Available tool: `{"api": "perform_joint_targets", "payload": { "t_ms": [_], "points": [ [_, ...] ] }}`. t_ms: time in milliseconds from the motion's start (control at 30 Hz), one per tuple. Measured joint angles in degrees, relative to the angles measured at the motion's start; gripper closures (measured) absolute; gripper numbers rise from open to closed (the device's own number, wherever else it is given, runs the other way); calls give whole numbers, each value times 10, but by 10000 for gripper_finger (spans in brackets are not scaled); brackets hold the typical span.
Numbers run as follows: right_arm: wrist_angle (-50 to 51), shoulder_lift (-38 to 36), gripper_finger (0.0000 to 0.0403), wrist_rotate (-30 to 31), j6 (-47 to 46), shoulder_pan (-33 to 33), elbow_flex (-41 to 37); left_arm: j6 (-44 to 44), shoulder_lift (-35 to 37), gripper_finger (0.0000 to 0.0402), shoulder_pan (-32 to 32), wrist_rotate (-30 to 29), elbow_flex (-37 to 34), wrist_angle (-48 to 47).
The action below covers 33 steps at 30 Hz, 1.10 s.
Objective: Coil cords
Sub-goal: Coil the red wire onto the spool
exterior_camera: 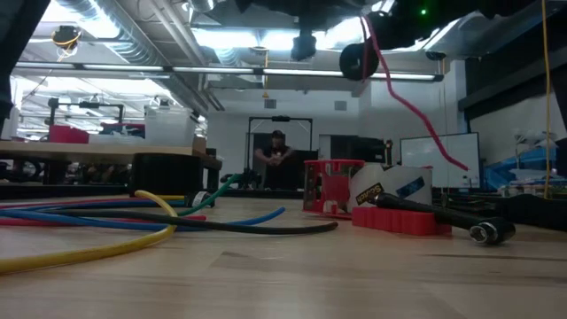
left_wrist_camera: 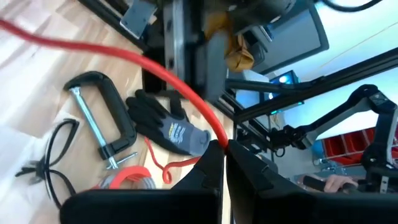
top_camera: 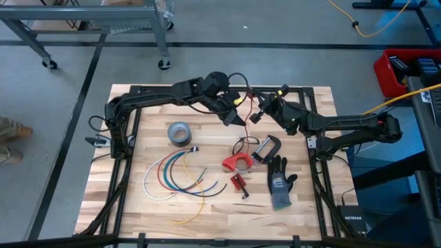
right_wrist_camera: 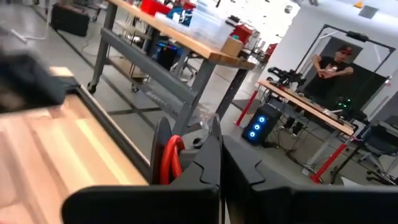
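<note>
A thin red cord (left_wrist_camera: 155,62) runs through the air between my two grippers above the table's far middle. In the low view the red cord (exterior_camera: 407,106) slants down from above toward the table. My left gripper (left_wrist_camera: 225,146) (top_camera: 239,118) is shut on it. My right gripper (right_wrist_camera: 221,152) (top_camera: 265,109) is shut too, with red loops (right_wrist_camera: 171,158) beside one finger. More cords (top_camera: 172,176), white, blue, red, green and yellow, lie curved on the table's left half. A thin black cord (top_camera: 242,145) lies near the middle. My left gripper pinches the red cord (left_wrist_camera: 214,134) between its two fingers. The cord rises away from them, fairly straight and clear of the table. My right gripper is shut on the rim of a black spool of the red cord, whose loops (right_wrist_camera: 173,155) stand beside one finger; the fingers hide the exact place of contact.
A grey tape roll (top_camera: 180,133) sits left of the middle. A black C-clamp (top_camera: 267,148), a red tape holder (top_camera: 236,163), a small red part (top_camera: 238,182) and a dark glove (top_camera: 279,182) lie under and near the grippers. Black frame rails (top_camera: 124,138) edge the table.
</note>
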<state>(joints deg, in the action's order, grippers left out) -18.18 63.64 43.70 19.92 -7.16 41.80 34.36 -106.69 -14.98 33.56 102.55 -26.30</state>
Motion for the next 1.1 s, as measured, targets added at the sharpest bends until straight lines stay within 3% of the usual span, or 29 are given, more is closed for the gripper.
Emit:
{"api": "perform_joint_targets", "payload": {
  "t_ms": [333, 533, 867, 1100],
  "points": [
    [41, 0, 400, -83, -6, 1, 0, -23, 0, 401, -28, 5, 29, -14],
    [66, -7, 400, -88, -45, 1, 0, -62, 2, 401, -51, 1, 30, -34],
    [87, -77, 400, -187, -118, 1, -1, -123, 5, 401, -88, -14, 30, -85],
    [92, -123, 400, -213, -143, 1, -1, -160, 5, 401, -98, -40, 30, -113]
  ]
}}
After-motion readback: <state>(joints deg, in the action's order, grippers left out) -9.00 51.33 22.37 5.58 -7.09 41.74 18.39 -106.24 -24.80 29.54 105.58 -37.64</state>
